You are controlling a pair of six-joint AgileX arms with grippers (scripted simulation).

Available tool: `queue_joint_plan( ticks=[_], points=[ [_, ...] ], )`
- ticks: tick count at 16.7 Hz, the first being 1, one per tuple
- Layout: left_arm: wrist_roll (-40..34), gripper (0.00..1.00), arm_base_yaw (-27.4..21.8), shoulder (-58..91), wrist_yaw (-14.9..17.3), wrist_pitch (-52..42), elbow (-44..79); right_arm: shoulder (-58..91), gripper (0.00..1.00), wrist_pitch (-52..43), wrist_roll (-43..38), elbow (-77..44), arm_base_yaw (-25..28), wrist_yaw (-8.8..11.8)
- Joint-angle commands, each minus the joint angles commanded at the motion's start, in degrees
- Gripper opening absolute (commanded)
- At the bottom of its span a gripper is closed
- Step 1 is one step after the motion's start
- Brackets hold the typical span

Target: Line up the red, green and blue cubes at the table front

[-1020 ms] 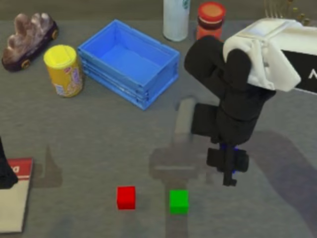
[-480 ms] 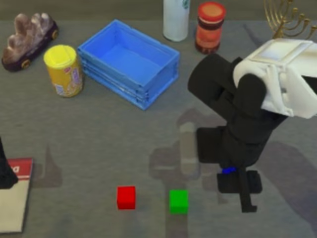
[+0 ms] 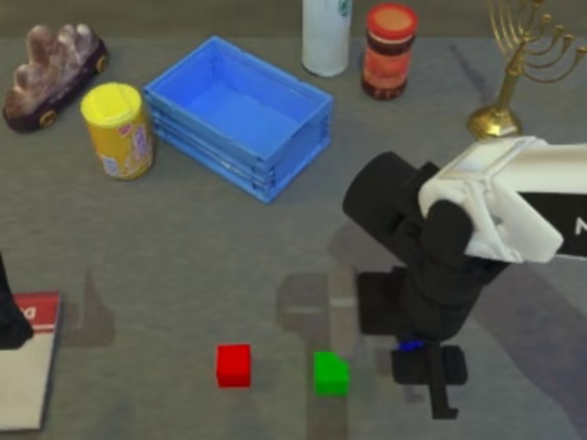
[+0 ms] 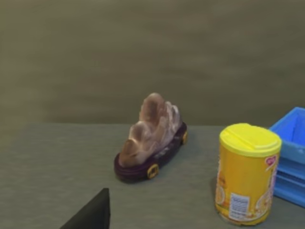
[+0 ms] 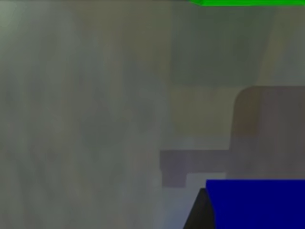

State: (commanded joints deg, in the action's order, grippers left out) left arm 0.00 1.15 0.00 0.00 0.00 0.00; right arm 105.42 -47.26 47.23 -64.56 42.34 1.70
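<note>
The red cube point(image 3: 234, 365) and the green cube point(image 3: 331, 373) rest side by side near the front edge of the grey-green table point(image 3: 183, 275). My right gripper point(image 3: 427, 368) hangs just right of the green cube, shut on the blue cube point(image 3: 411, 346). Only a sliver of the blue cube shows under the wrist from above. The right wrist view shows the blue cube point(image 5: 255, 202) against a dark finger point(image 5: 198, 215), with the green cube point(image 5: 248, 2) at the picture's edge. My left arm point(image 3: 7, 316) stays parked at the table's left edge.
A large blue crate point(image 3: 243, 115) sits at the back middle, with a yellow canister point(image 3: 117, 130) and a brown rock ornament point(image 3: 53, 73) to its left. A white bottle point(image 3: 326, 35), red can point(image 3: 390, 48) and gold candelabrum point(image 3: 523, 64) line the back. A red-and-white book point(image 3: 27, 371) lies front left.
My right arm has carried the blue cube toward the table front, ending just right of the green cube. The red and green cubes and the left arm have not moved.
</note>
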Motion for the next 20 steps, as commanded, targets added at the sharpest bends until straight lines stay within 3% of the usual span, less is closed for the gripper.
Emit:
queue_joint_plan(
  ticks=[6,19,20],
  points=[
    [0.00,1.00,0.00,0.00,0.00,0.00,0.00,1.05,0.00,2.43,0.03,1.76,0.09,-0.07],
    [0.00,1.00,0.00,0.00,0.00,0.00,0.00,1.05,0.98,2.43,0.03,1.76,0.09,-0.07],
    [0.00,1.00,0.00,0.00,0.00,0.00,0.00,1.05,1.00,2.43,0.03,1.76,0.09,-0.07]
  ],
)
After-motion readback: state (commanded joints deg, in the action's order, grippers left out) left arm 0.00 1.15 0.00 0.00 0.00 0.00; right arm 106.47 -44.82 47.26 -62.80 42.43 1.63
